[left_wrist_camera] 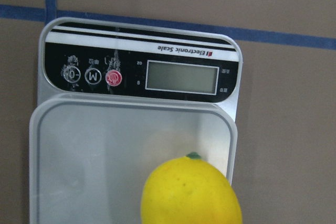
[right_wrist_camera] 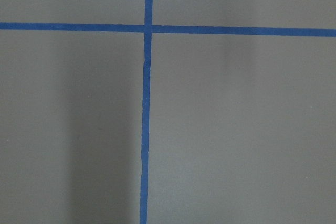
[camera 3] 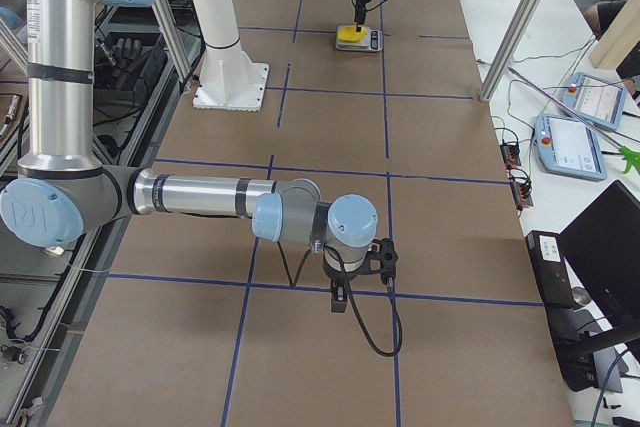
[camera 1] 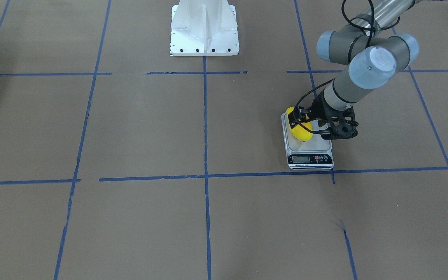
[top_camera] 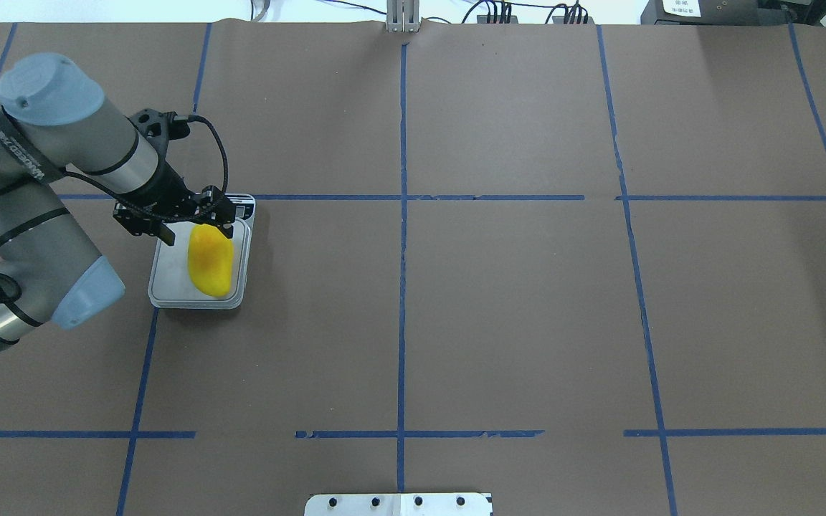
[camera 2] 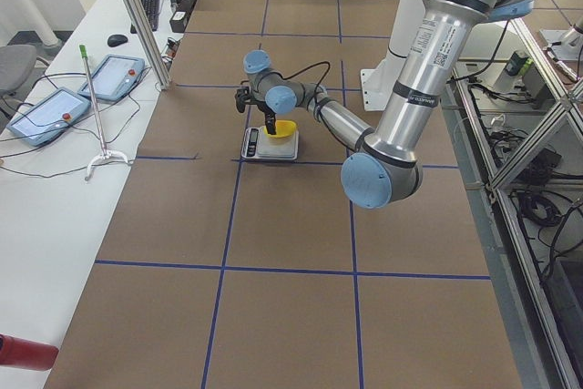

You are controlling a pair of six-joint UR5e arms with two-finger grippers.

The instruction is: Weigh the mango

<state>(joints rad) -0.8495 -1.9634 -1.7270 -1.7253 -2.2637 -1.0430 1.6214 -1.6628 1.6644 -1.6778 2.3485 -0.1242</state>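
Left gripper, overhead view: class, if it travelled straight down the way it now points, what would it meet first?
Most likely the mango: its display-side end sits inside the open left gripper. Beside the fruit, only the scale platform lies below. Depth is hard to judge, so this is tentative.

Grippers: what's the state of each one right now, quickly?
Left gripper: open, straddling the far end of the mango, which lies on the scale.
Right gripper: cannot be told; only a side view shows it.
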